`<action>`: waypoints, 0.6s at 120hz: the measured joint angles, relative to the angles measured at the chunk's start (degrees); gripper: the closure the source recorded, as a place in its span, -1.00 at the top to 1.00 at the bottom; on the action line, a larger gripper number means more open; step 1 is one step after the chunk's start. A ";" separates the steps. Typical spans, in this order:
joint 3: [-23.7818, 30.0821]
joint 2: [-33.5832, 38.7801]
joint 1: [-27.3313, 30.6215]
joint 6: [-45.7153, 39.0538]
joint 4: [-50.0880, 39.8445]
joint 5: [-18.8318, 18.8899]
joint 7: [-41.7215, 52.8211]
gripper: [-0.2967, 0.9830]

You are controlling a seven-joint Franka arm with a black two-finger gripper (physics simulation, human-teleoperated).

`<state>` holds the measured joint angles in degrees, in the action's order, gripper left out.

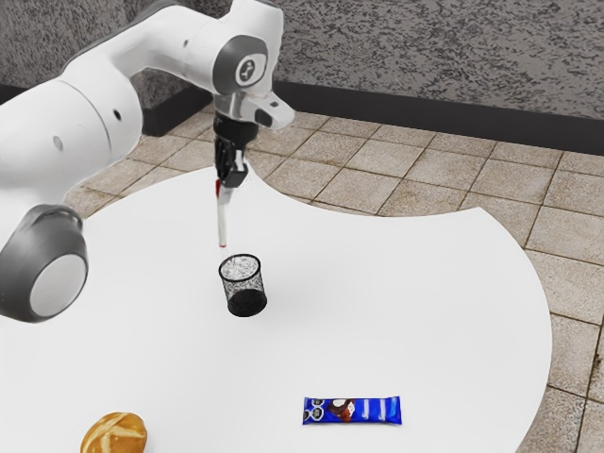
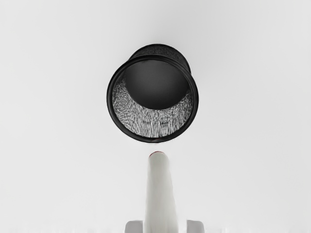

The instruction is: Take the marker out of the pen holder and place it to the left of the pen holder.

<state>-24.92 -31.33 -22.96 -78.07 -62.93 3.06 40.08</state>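
Pen holder (image 1: 247,303): one, black mesh, upright on the table (image 1: 415,311), mouth open. Marker (image 1: 223,222): one, white with red, near upright, out of the pen holder, its lower end higher than the rim. Gripper (image 1: 226,181): one, black, above the pen holder, closed to the marker's width and gripping it. Bar, blue wrapper (image 1: 376,411), and roll (image 1: 115,437): well apart from the pen holder.

A mottled grey wall (image 1: 425,57) rises at the back, with a dark baseboard (image 1: 453,123) along its foot; tan-brown square tiles with darker joints cover the floor (image 1: 444,175); the smooth white table (image 1: 406,302) has a scooped far edge and a rounded side; bright, even light lies across its top.
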 joint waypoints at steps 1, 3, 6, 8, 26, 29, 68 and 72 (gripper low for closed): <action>-0.18 0.01 -0.02 0.41 0.18 0.12 0.00 -0.68; -0.62 -0.09 -0.05 1.27 0.48 0.37 0.01 -0.68; -1.10 -0.27 -0.04 2.52 0.78 0.85 0.01 -0.68; -1.38 -0.45 -0.04 3.31 0.91 1.25 0.02 -0.68; -3.31 -5.68 0.59 8.81 1.19 3.40 0.11 -0.68; -3.39 -6.45 0.64 9.54 1.19 3.74 0.13 -0.68; -2.93 -15.26 5.31 16.46 0.15 4.54 0.19 -0.67; -2.91 -15.59 5.55 16.86 -0.19 4.50 0.19 -0.67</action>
<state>-27.82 -46.93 -17.42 -61.20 -63.12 7.57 40.27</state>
